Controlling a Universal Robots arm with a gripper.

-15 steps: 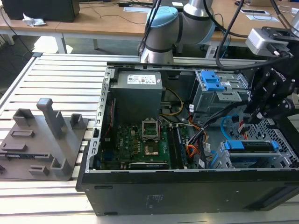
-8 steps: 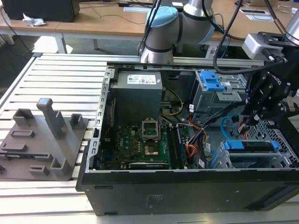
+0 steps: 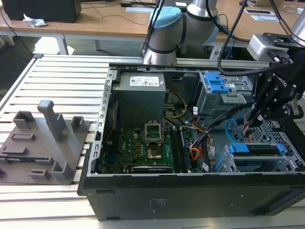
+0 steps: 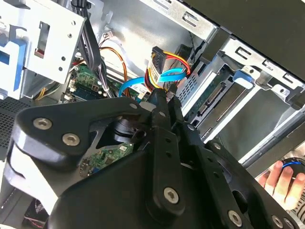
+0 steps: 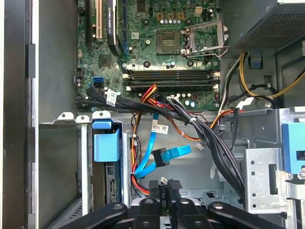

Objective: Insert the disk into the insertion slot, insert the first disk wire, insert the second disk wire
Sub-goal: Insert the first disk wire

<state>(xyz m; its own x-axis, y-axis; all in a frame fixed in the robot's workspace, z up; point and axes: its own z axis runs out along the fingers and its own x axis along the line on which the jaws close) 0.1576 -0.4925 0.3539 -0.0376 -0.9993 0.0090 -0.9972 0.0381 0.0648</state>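
We see the disk (image 3: 252,149) seated in the insertion slot (image 3: 290,163), its blue caddy at the slot's open mouth. In the second wrist view, its connector edge faces out of the slot. Just above the slot hangs the gripper (image 3: 251,119). Its fingers (image 4: 159,112) are drawn together on the disk power wire (image 4: 159,59), a red, yellow and black bundle ending in a black plug. The plug is near the slot but apart from the disk's connector edge. A blue data cable (image 4: 169,75) loops just beside that bundle.

Behind the slot stands the taller bay with a blue latch (image 3: 217,83). To the exterior view's left of the slot lies the motherboard (image 3: 147,143), with the power supply (image 3: 143,90) beyond it. A person's hand (image 4: 281,179) rests past the slot's outer wall. Well apart from the slot, outside the case, sits a grey fixture plate (image 3: 43,143).
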